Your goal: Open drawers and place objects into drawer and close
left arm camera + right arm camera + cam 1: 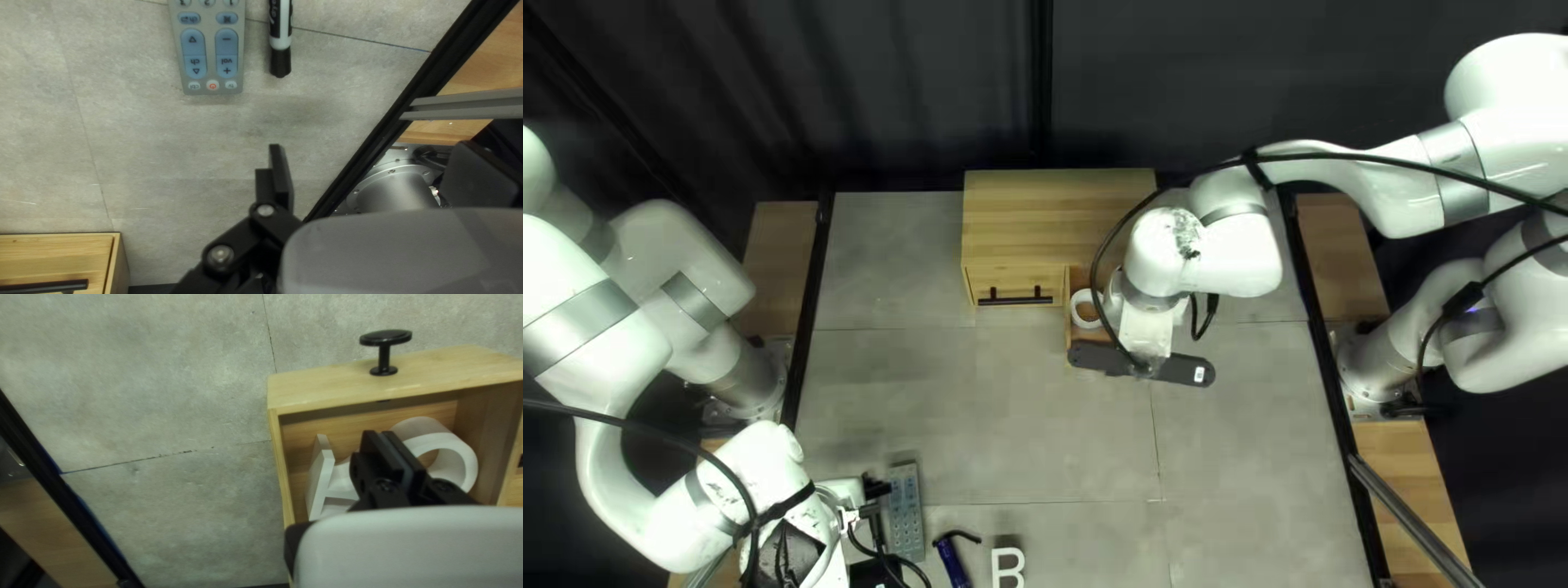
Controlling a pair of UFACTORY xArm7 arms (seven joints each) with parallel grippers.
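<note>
My right gripper (1146, 370) is over the pulled-out drawer (1071, 340) of the wooden cabinet (1035, 218). In the right wrist view the gripper (384, 436) is shut, its black fingers together above a white letter-like piece (321, 476); its tips partly cover a white ring (457, 452), both in the drawer (276, 452). My left gripper (877, 530) is low at the table's near left, beside a grey remote (906, 512). In the left wrist view the gripper (376, 163) stands open, with the remote (210, 54) and a marker (280, 38) ahead of it.
A second drawer front (1016, 285) with a black bar handle is closed. Near the table's front edge lie a blue object (953, 561) with a black hooked end and a white letter B (1007, 566). Black rails (808, 316) edge the table.
</note>
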